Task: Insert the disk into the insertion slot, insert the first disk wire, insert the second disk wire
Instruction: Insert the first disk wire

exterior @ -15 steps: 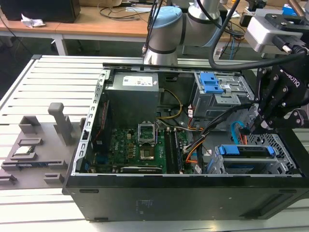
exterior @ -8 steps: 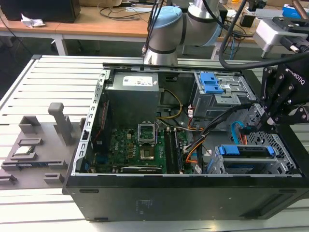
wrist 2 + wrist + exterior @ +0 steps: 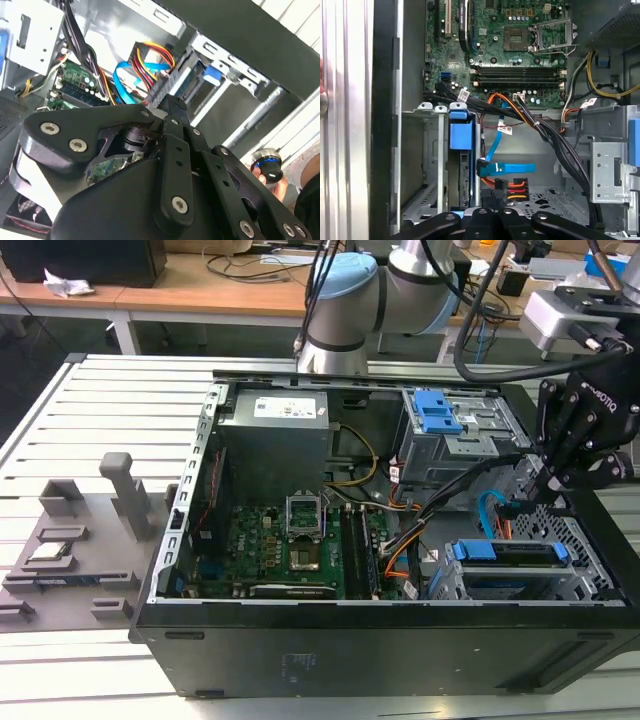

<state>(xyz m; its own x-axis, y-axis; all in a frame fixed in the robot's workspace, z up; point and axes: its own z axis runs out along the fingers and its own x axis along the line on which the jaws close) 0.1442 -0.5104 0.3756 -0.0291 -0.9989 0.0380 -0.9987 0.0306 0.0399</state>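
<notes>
Your gripper has its black fingers pinched narrow on a black plug that trails red, orange and yellow wires, down inside the open case at the exterior view's right. A flat blue ribbon cable lies just beside it. The disk, silver in its blue plastic frame, sits inside the perforated grey metal cage at the near right. Thick black cable bundles cross between the plug and the green motherboard. The second wrist view adds a person's hand outside the case.
</notes>
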